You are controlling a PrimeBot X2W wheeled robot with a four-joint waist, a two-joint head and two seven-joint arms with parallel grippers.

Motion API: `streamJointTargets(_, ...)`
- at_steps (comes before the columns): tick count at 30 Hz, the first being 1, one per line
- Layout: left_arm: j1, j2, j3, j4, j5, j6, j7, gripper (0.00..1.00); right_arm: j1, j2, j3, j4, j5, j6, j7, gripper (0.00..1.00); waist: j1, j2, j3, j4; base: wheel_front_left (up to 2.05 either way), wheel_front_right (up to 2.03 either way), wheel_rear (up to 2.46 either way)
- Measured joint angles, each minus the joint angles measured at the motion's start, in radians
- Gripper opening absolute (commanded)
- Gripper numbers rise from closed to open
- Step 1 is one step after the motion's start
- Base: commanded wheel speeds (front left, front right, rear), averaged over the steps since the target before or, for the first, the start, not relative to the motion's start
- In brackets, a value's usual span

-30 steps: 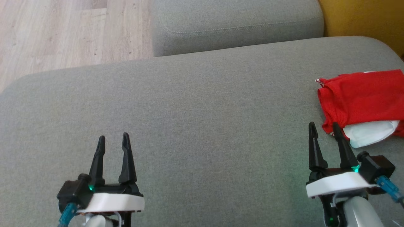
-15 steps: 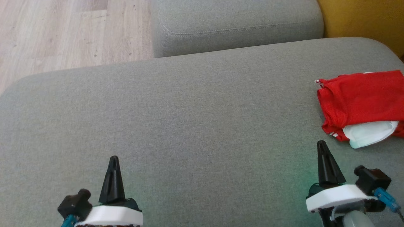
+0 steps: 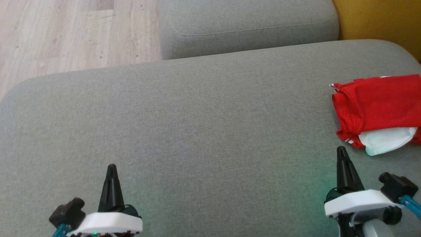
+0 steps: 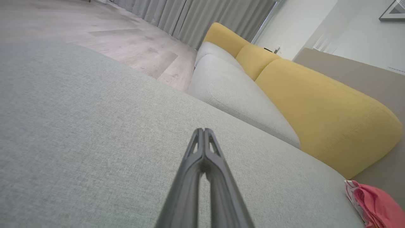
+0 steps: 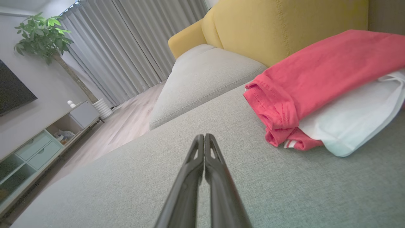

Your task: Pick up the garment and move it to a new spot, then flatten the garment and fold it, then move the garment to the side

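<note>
Head view, garment: the garment (image 3: 375, 105) lies as a compact red bundle at the far right of the grey seat cushion (image 3: 197, 131). A white sleeve (image 3: 386, 140) pokes out at its near edge, and part of the bundle runs past the picture's right border.
Head view, left gripper: the left gripper (image 3: 111, 168) has its fingers pressed together into one dark spike. It holds nothing and sits over bare cushion, well apart from the garment.
Head view, right gripper: the right gripper (image 3: 342, 150) is likewise closed and empty. Its tip is near the bundle's near-left corner, but not touching.
Head view, surroundings: wooden floor (image 3: 65, 33), a second grey cushion (image 3: 246, 26) and a yellow backrest (image 3: 378, 19).
Left wrist view: the fingertips meet. The garment is a red sliver with pale trim in the lower right corner. This view adds the backrest's long run and grey curtains (image 4: 190, 15).
Right wrist view: the closest look at the bundle, with red layers doubled over the white sleeve and striped trim at the bottom (no lettering faces this way). It also adds a plant (image 5: 41, 34) and a low cabinet (image 5: 38, 145).
Progress: judging by the stacked layers and the spot at the cushion's edge, folding and setting aside look done.
Left: seemingly nothing, though a crumpled starting heap cannot be fully ruled out.
</note>
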State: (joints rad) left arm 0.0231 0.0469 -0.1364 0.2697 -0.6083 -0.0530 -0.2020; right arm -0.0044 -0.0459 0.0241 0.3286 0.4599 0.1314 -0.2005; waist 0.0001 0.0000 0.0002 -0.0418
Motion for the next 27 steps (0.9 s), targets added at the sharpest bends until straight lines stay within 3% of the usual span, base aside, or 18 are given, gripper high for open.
streamJointTargets(27, -0.019, 0.0, 0.049, 0.0, -0.253, -0.018, 0.079, 0.0, -0.007, 0.0, -0.032, -0.011, 0.293, 0.0, 0.074, 0.0, 0.0, 0.0, 0.001, 0.011, 0.0, 0.0, 0.0)
